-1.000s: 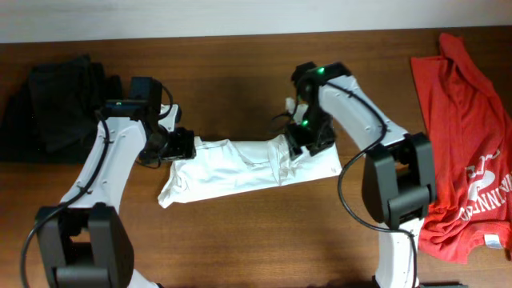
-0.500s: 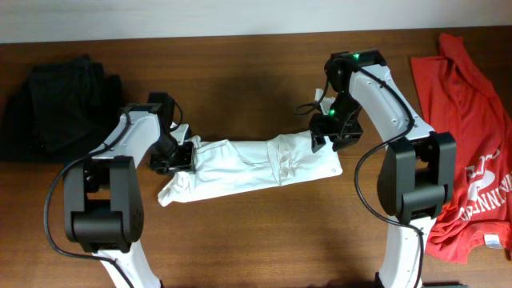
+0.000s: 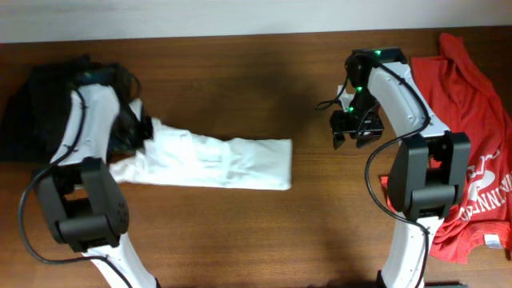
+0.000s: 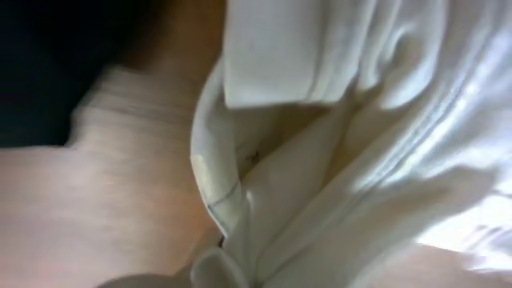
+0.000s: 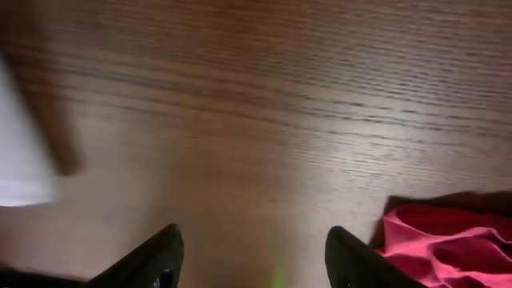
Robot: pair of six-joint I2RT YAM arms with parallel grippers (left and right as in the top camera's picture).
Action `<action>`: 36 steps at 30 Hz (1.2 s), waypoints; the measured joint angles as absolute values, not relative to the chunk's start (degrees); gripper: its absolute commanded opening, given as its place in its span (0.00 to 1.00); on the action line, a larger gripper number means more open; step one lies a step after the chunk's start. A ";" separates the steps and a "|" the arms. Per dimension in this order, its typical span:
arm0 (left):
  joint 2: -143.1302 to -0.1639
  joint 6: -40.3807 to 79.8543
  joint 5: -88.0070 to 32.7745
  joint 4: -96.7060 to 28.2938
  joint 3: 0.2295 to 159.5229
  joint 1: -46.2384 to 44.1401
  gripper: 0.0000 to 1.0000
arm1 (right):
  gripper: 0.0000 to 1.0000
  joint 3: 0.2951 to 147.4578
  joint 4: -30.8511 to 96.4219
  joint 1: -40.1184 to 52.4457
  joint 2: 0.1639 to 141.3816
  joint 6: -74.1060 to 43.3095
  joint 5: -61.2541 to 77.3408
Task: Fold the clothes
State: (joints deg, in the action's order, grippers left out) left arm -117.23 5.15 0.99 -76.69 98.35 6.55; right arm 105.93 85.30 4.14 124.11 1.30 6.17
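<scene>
The white T-shirt [image 3: 216,162] lies folded into a long strip across the table's left half. My left gripper [image 3: 136,128] is shut on its left end, beside the black pile. In the left wrist view white cloth [image 4: 352,136] fills the right part of the frame and bunches at my left gripper [image 4: 240,276]. My right gripper [image 3: 356,138] hovers open over bare wood, apart from the shirt's right end. Its two dark fingers [image 5: 156,258] stand wide with nothing between them around the right gripper [image 5: 256,256]. The red T-shirt [image 3: 468,136] with white lettering lies crumpled at the far right, and shows as the red T-shirt [image 5: 456,240] near my right finger.
A heap of black clothing [image 3: 48,104] sits at the far left, right behind my left arm. A white edge of the shirt [image 5: 20,168] shows at the left of the right wrist view. The table's back edge [image 3: 240,36] meets a pale wall.
My left gripper shut on the white shirt's left end and dragged the whole strip leftward toward the black pile. My right gripper moved off the shirt's right end, rightward toward the red shirt.
</scene>
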 measured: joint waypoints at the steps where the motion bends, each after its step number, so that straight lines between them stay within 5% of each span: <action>1: -117.05 5.67 1.45 -78.89 102.69 6.20 0.00 | 0.61 105.93 85.36 4.10 124.11 1.32 6.04; 20: -117.89 10.17 -3.01 -73.30 104.42 -29.28 0.13 | 0.61 105.95 85.67 4.10 124.11 1.34 5.80; 30: -120.51 10.11 -12.08 -76.55 106.48 -31.92 0.36 | 0.74 105.95 85.71 4.10 124.11 1.48 5.78; 36: -116.44 9.91 -9.08 -77.73 112.90 -23.46 0.52 | 0.74 105.95 85.71 4.10 124.11 2.13 8.93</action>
State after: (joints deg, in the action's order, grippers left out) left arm -116.44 9.91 -9.08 -77.73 112.90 -23.46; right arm 105.95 85.71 4.10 124.11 2.13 8.93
